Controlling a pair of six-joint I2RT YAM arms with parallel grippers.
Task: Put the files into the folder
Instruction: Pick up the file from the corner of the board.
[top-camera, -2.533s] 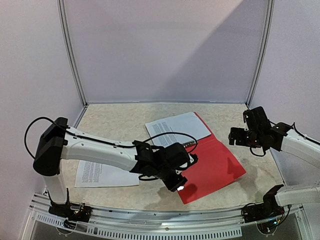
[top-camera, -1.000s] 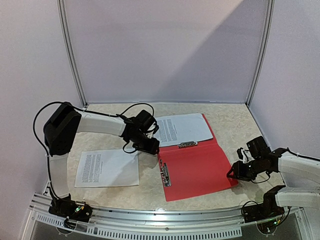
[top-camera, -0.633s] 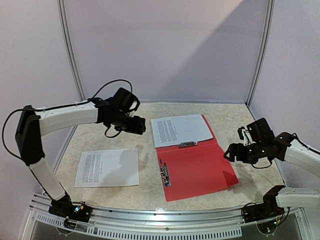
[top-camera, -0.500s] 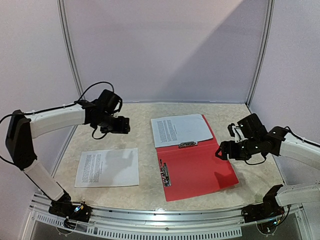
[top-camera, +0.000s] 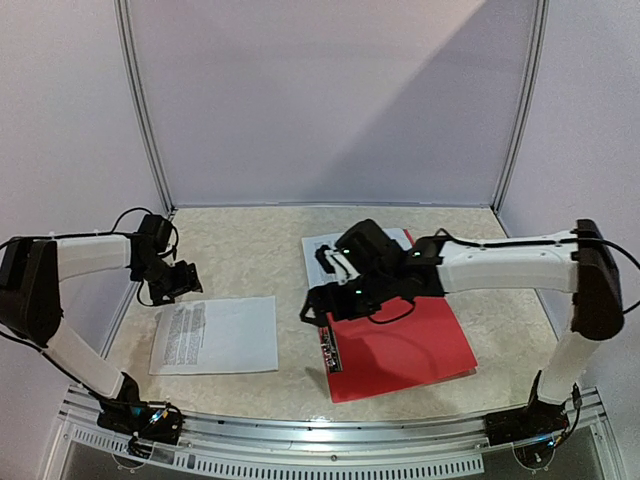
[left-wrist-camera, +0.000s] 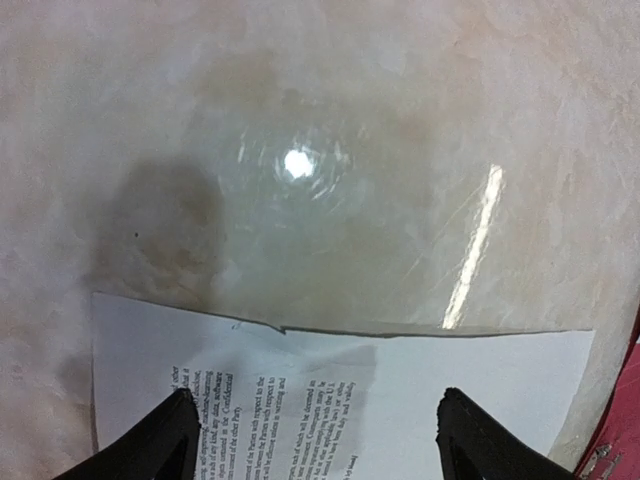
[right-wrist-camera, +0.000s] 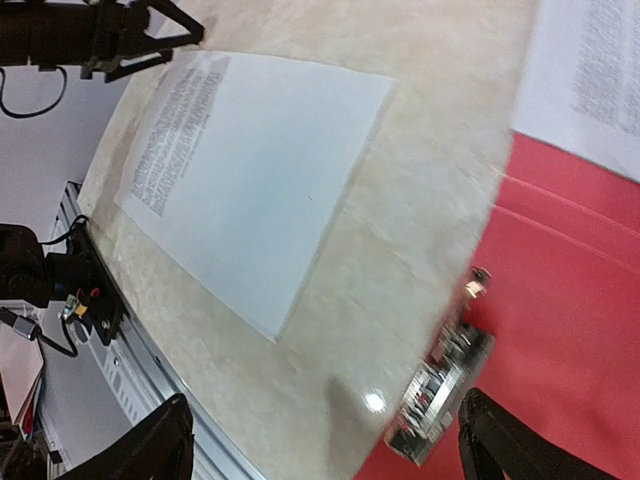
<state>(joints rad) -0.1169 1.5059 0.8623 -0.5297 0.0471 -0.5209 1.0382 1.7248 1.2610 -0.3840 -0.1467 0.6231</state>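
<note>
On the tabletop (top-camera: 250, 240), the folder (top-camera: 410, 345) is laid open for loading, while left hand (top-camera: 178, 280) and right hand (top-camera: 318, 305) are held wide open, empty, flanking the loose sheet (top-camera: 215, 335).

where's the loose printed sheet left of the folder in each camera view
Top external: the loose sheet lies flat at lower left.
Left wrist: it spans the bottom edge.
Right wrist: it sits tilted at upper left.
Shared landmark: the red folder, a sliver at the left wrist view's lower right, filling the right wrist view's lower right.
</note>
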